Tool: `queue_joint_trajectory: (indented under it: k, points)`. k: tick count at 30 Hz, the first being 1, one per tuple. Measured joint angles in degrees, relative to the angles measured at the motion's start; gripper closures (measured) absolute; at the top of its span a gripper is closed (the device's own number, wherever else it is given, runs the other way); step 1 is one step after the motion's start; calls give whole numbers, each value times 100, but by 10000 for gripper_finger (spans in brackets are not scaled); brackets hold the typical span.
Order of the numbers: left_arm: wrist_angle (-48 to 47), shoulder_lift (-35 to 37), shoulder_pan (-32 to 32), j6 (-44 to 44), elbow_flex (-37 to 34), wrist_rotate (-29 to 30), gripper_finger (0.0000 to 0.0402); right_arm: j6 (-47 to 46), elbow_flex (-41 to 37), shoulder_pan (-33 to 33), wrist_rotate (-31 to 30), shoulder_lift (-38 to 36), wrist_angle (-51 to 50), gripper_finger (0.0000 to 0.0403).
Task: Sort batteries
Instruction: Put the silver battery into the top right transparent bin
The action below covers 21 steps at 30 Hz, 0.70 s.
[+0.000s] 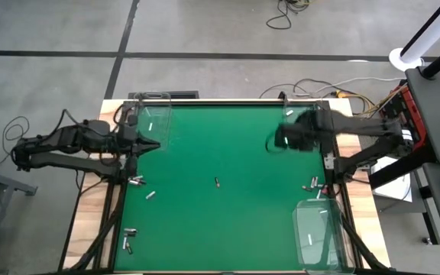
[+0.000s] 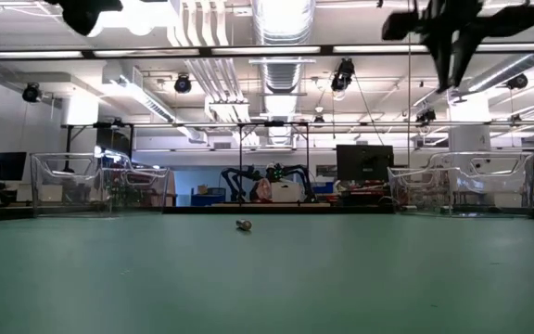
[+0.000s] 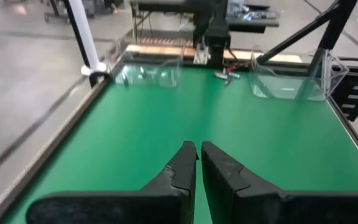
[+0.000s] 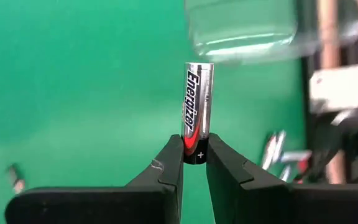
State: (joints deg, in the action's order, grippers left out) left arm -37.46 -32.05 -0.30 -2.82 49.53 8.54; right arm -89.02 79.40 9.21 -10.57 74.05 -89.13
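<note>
Battery (image 4: 197, 112) pinched by plus end between right gripper (image 4: 195, 158) jaws, body projecting beyond; left gripper (image 3: 198, 163) jaws closed, empty.

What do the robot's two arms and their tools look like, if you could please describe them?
Both arms are dark, nearly black, built of slim jointed segments with cables running along them. The left tool has two matte black, wedge-shaped fingers tapering to narrow tips, with stepped inner faces. The right tool looks the same. From above, the right arm has a bulkier wrist block; the left arm looks alike.
</note>
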Motion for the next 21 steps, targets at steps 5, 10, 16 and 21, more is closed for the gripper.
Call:
queue_joint_trajectory:
  k: [5,10,16,21]
  points:
    - [-149,125,2,61,127,0,393,1953,-7,1874,333,272,-8,364]
    - [-542,356,2,-129,147,2,393,3655,-7,3381,984,772,-2,364]
    - [-716,594,2,-239,147,2,393,4673,-9,4145,1460,1515,0,364]
    - [-655,638,2,-239,147,4,393,5293,-9,4413,1633,2137,-12,364]
